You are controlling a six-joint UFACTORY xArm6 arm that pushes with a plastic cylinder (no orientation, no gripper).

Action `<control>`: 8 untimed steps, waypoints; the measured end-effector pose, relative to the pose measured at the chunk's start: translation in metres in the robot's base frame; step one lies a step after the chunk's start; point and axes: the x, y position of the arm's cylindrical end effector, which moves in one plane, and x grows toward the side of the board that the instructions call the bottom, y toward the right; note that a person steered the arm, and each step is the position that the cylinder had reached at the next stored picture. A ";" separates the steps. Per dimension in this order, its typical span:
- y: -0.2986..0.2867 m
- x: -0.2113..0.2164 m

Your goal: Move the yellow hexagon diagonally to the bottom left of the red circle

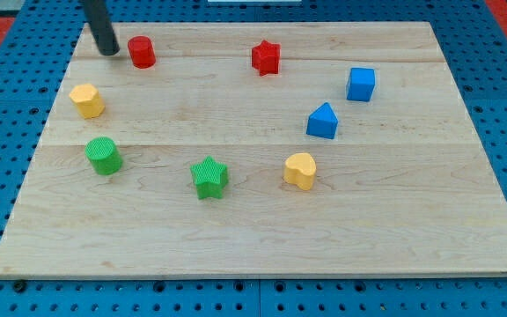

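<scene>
- Rod cut off by the view's top edge; only lower length and my tip (pixel 108 51) visible, at the wooden board's (pixel 262 238) top-left corner.
- Two yellow: yellow hexagon (pixel 87 100) at far left, below and left of the red circle (pixel 142 52); yellow heart (pixel 300 170) right of centre.
- Two green: green circle (pixel 104 156), green star (pixel 209 177).
- Two red: circle, red star (pixel 266 57).
- Two blue: blue triangular block (pixel 322 121), blue cube (pixel 361 84).
- No jaws; tip just left of the red circle, contact unclear, holding nothing.
</scene>
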 end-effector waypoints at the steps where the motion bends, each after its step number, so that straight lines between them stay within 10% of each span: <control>1: 0.087 0.047; 3: 0.012 0.162; 5: -0.007 0.087; 8: -0.088 0.084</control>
